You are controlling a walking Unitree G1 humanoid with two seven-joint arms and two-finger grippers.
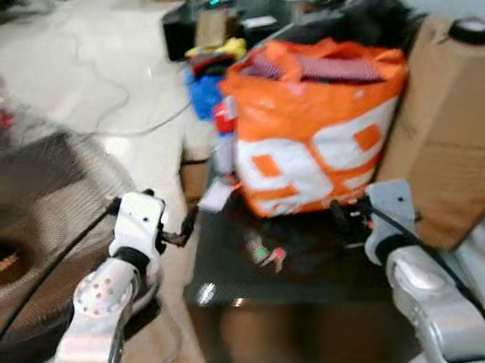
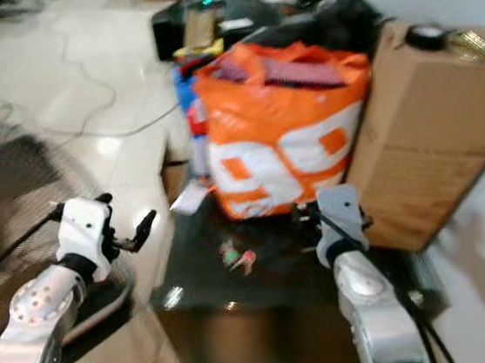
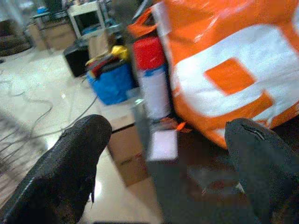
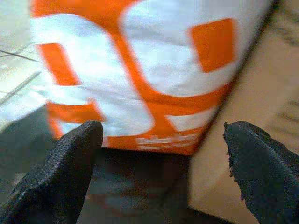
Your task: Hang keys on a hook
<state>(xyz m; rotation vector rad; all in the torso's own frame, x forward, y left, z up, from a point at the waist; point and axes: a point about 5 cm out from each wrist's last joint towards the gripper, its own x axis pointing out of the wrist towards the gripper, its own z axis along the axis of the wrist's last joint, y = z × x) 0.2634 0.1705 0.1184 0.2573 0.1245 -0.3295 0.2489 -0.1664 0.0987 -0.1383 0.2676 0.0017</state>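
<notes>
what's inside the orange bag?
At the open top of the orange bag, striped reddish fabric pokes out. Anything deeper is covered by the bag's walls.

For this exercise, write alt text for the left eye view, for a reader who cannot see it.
A small bunch of keys lies on a dark low table before an orange and white bag. The left tool and right tool hover open on either side.

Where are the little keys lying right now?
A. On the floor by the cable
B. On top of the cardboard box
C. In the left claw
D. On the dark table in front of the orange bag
D: the keys lie on the dark table just in front of the orange bag, between the two open claws, left and right, neither touching them.
</notes>
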